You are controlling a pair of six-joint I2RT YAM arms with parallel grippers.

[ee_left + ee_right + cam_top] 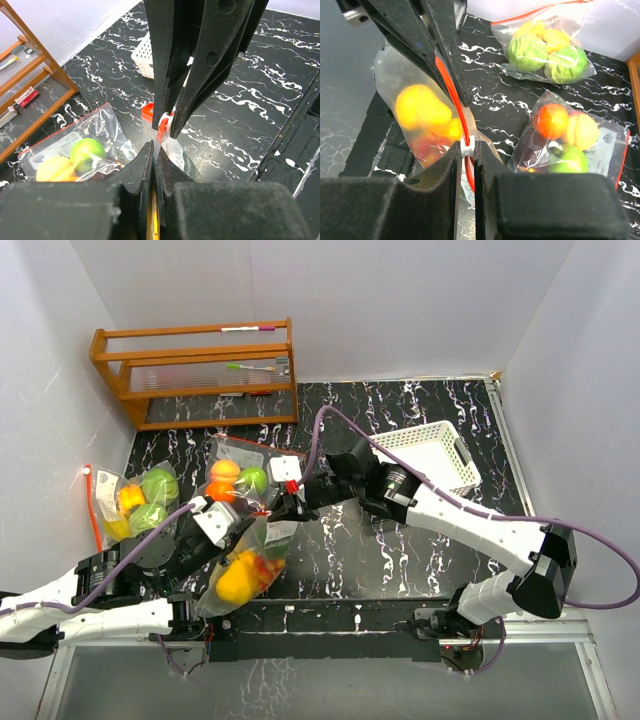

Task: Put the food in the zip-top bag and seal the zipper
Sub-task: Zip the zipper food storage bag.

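A clear zip-top bag (262,552) hangs between my two grippers above the table's near edge. Inside it is the food (238,580), a yellow piece and a red one, also seen through the plastic in the right wrist view as food (420,107). My left gripper (252,530) (153,150) is shut on the bag's top edge. My right gripper (287,500) (466,149) is shut on the white zipper slider (466,148) (164,120) on the red zipper track (451,85). The two grippers meet almost tip to tip.
Two more filled bags lie on the black marbled table (400,550): a bag of green and yellow pieces (140,502) at the left wall and a bag of orange, peach and green pieces (240,480) (565,135). A wooden rack (200,370) stands at the back left and a white basket (430,455) at the right.
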